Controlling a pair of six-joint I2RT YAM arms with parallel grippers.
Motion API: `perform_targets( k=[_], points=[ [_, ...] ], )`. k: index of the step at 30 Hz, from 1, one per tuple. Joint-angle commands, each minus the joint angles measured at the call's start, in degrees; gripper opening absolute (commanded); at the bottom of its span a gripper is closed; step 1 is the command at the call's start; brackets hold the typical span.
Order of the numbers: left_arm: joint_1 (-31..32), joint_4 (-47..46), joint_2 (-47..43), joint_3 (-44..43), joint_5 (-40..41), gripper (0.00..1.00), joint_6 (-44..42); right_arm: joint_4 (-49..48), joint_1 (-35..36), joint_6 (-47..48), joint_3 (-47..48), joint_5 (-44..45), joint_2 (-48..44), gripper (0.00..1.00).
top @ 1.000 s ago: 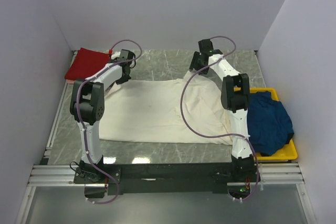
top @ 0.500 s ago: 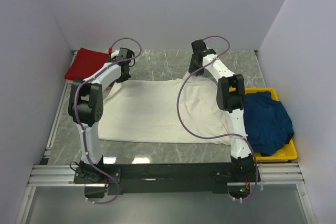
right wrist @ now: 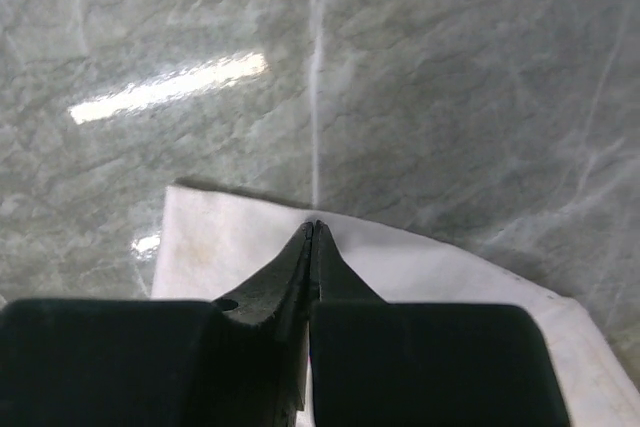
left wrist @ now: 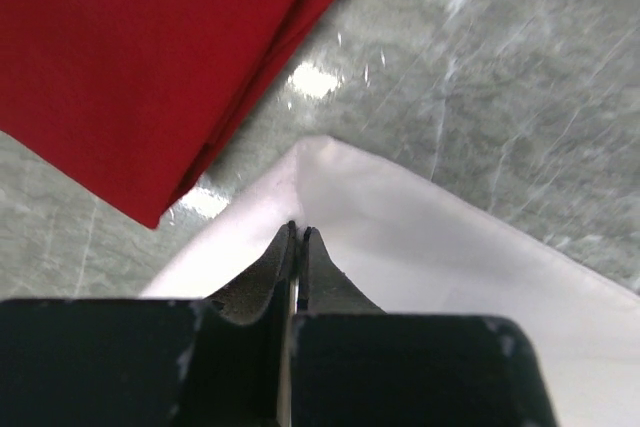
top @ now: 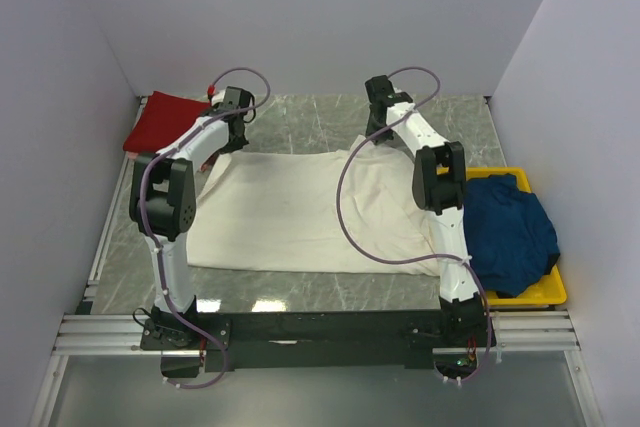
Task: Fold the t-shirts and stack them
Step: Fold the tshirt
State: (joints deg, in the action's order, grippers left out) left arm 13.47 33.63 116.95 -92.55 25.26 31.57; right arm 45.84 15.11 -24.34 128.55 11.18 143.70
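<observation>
Left fingers [left wrist: 268, 279] clamped on cream t-shirt [top: 300, 212] at its 11 o'clock corner, right fingers [right wrist: 285, 277] clamped at 1 o'clock. Folded dark red t-shirt [top: 165, 119] at bench's 10 o'clock.

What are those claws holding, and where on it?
The left gripper and right gripper each pinch the cream t-shirt along its far edge, near opposite corners.

The table [top: 310, 119] is grey-green marble with pale veins. A cream t-shirt [top: 300, 212] covers its middle, a dark red t-shirt [top: 160, 119] its far left corner; a navy t-shirt [top: 510, 232] fills a yellow bin [top: 552, 292].
</observation>
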Motion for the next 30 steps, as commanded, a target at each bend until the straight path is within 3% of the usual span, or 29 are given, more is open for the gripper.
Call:
perform_targets(
  k=[1,8,11,12,13,16,22,30],
  points=[
    [-1.08,-1.2,-2.34,-3.68,0.06,0.01,-3.27,-3.04,-2.45,-1.41,-0.76,3.14,-5.96,0.0],
    [-3.01,-1.46,-1.28,-5.79,-1.08,0.01,-5.82,-7.79,-4.22,-0.89,-1.04,1.13,-10.11,0.0],
    [-3.02,-1.63,-1.11,-5.62,-1.96,0.01,-6.17,-5.34,-3.87,-0.45,0.91,0.6,-8.96,0.15],
    [-3.02,-1.9,-1.11,-5.45,-1.96,0.01,-6.26,-4.89,-3.69,-0.88,0.56,-0.45,-8.7,0.22],
    [-3.02,-2.16,-1.11,-4.92,-2.31,0.01,-6.17,-4.54,-3.6,-1.06,0.21,-1.33,-8.26,0.37],
    [-3.02,-2.69,-1.19,-4.22,-2.93,0.01,-6.35,-4.1,-2.72,-1.85,-2.51,-2.65,-7.39,0.55],
    [-3.02,-2.51,-0.58,-4.57,-3.9,0.01,-6.52,-3.48,-0.35,-1.59,-2.25,-3.18,-4.75,0.71],
    [-3.02,-2.34,-0.49,-4.92,-4.34,0.01,-6.96,1.52,1.41,-3.6,-0.15,-0.46,-1.76,0.73]
  ],
)
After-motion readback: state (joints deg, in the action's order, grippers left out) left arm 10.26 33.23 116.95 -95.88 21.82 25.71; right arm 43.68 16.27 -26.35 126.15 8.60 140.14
